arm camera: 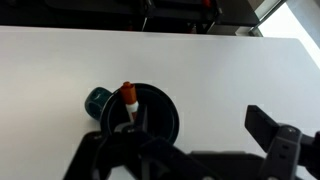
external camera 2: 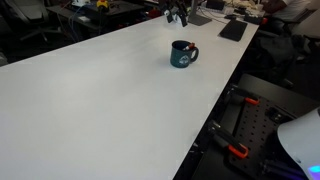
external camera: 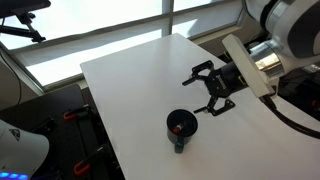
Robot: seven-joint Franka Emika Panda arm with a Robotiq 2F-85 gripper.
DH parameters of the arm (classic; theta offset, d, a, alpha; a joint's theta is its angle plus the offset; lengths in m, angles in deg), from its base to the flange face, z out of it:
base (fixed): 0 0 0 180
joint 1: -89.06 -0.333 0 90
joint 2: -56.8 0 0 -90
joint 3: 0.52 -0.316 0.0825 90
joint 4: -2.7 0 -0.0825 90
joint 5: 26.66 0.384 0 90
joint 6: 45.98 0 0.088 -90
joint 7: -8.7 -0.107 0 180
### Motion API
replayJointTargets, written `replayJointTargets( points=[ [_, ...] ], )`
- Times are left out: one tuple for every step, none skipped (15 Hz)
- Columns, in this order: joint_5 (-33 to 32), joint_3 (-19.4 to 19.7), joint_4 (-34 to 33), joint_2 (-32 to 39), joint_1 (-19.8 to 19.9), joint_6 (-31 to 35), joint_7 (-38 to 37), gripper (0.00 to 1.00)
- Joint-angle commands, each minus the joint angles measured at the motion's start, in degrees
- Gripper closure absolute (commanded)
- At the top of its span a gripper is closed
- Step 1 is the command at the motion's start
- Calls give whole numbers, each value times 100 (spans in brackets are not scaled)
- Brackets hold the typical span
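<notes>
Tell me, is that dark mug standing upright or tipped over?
Upright. The mug stands on its base on the white table, mouth facing up, with an orange-capped marker sticking out of it.

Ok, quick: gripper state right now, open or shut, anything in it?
Gripper: open, holding nothing; it is close to the mug, which has a marker standing in it.

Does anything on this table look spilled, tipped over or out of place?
Nothing is spilled or tipped. The one oddity: an orange-capped marker stands leaning inside the dark teal mug, which sits upright on the white table.
</notes>
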Motion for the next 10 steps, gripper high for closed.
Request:
replayJointTargets(
  points=[
    [132,64,758,-484,-95,-65,-213,0],
    [141,79,1036,-635,-103,-21,-219,0],
    [137,101,1414,-855,-113,124,-199,0],
    [137,114,1682,-1018,-115,194,-161,0],
    [151,139,1925,-1190,-127,299,-181,0],
    [146,173,2189,-1380,-146,364,-214,0],
    [174,221,2378,-1596,-156,439,-294,0],
    [35,175,1547,-866,-124,112,-45,0],
    [43,207,1749,-1046,-133,160,-84,0],
    [54,231,1899,-1198,-138,196,-92,0]
  ],
)
